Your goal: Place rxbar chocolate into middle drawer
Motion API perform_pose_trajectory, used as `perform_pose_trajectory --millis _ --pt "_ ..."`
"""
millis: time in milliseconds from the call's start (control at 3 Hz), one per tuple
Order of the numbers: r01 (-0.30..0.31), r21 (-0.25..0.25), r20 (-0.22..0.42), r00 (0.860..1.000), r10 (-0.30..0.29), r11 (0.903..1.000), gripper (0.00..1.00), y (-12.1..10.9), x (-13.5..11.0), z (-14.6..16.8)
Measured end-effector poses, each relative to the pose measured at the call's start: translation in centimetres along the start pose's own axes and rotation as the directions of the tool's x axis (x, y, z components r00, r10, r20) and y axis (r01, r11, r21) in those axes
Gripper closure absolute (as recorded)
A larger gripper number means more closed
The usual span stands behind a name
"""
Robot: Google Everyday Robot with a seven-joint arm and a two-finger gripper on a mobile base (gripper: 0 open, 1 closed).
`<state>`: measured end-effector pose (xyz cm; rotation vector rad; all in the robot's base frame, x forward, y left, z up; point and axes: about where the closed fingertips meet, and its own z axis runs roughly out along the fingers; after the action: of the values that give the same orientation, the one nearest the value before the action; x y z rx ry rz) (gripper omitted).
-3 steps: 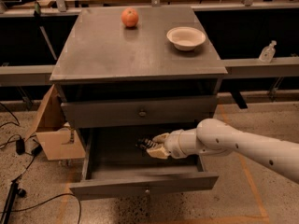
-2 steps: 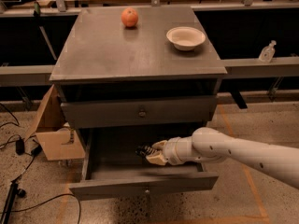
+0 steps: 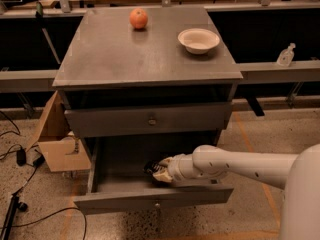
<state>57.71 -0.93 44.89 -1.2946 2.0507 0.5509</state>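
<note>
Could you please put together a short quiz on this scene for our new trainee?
1. True or false: the middle drawer is shut.
2. Where is the gripper? A) above the bowl B) inside the middle drawer C) beside the orange fruit
3. How many things sit on the cabinet top?
Key: 1 false; 2 B; 3 two, the bowl and the orange fruit.

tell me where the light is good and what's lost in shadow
Camera view: light falls on the cabinet top, orange fruit and bowl; the middle drawer lies in shadow, the gripper inside it pale, the rxbar chocolate at it barely distinct.
</note>
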Motion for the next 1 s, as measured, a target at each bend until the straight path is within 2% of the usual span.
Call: perform_pose_trajectory --millis 333,667,1000 --pt "0.019 -0.016 -0.015 1.0 -0.019 0.9997 0.36 -0.5 0.8 2.1" --pt "-0.052 -0.046 -0.021 0.998 0.051 0.9976 0.4 -0.9 1.3 0.8" --pt "-0.107 -0.033 -0.025 0.994 0.107 0.9937 0.63 -1.0 1.4 -3.8"
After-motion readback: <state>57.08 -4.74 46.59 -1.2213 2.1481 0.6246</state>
